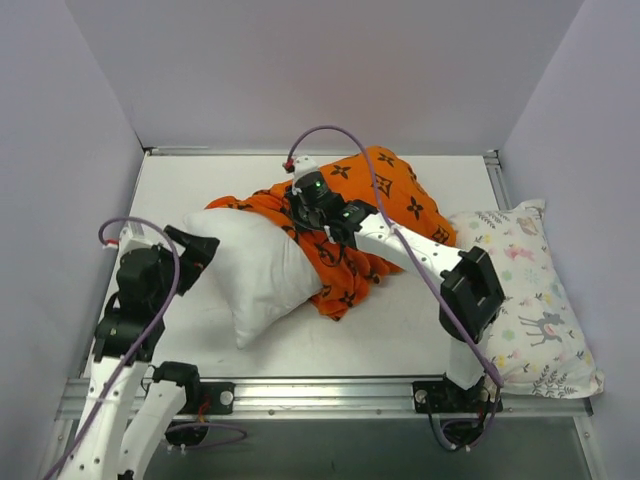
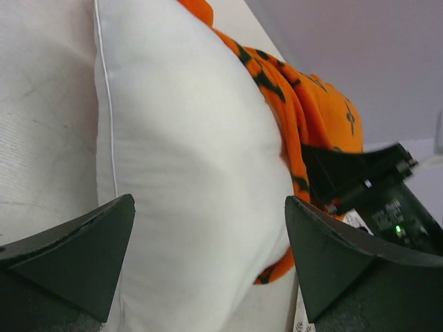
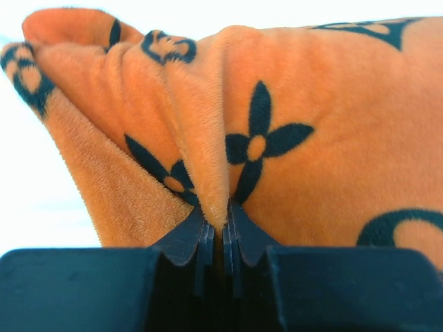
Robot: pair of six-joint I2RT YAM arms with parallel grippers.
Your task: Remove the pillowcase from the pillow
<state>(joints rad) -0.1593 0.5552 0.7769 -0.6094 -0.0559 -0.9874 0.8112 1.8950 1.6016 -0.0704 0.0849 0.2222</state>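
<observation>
Pale lilac walls close in a white table (image 1: 215, 180), where a plump plain white rectangular pillow (image 1: 262, 270) lies partly out of a bright orange plush pillowcase (image 1: 385, 195) printed with black flower and star motifs. A second white pillow printed with pastel animals (image 1: 530, 290) lies just outside the right arm's base. The right gripper (image 3: 225, 225) has its black fingers pressed together on a raised fold of the orange fabric, pinching it between the tips. The left gripper (image 2: 209, 202) has its fingers spread wide, with the pillow's bare white end between them and the orange cover bunched beyond their tips.
</observation>
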